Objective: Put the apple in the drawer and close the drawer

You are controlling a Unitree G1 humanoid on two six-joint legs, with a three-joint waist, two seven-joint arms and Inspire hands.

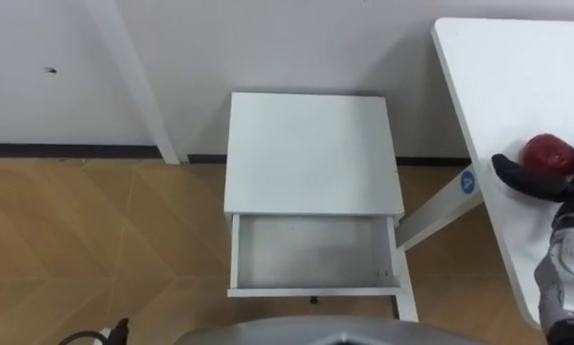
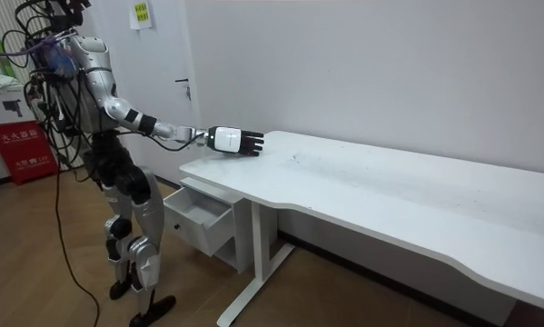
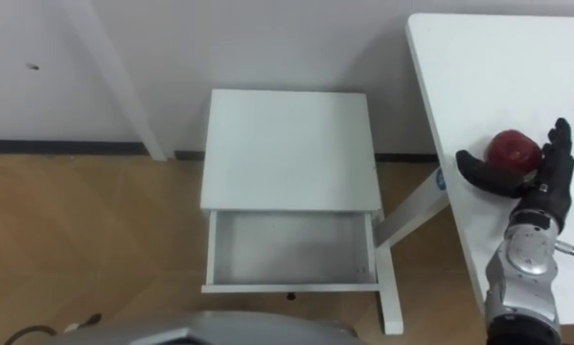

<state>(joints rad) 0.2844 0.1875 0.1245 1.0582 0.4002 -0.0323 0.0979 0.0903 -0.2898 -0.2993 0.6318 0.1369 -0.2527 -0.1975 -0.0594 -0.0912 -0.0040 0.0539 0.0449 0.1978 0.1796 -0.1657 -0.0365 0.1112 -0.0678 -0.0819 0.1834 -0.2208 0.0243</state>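
- Currently the right hand (image 3: 539, 190) lies on the white table (image 3: 497, 57), close to the edge that faces the cabinet. The arm reaches it from the lower right of the eye views.
- Hand state: spread wide. The thumb runs out to the hand's left and the fingers point straight ahead towards the wall. Nothing is clamped.
- The apple (image 3: 514, 149), red, sits on the table in the fork between thumb and fingers. It is just ahead of the thumb and just left of the fingers; whether they touch it cannot be told.
- Orientation: the apple reads as round with no evident long axis. Which way its stem points cannot be told.
- Edges: the table edge runs just left of the thumb tip, and the apple sits a little inside it.
- The drawer (image 3: 291, 286) is pulled out, well to the hand's left and below table level, under the white cabinet (image 3: 291, 149). It is open from above.
- Room: bare tabletop lies ahead of and right of the hand. Wooden floor (image 3: 95, 230) spreads left of the cabinet.
- In the room view the robot stands upright at the table's end beside the drawer, right arm stretched out.
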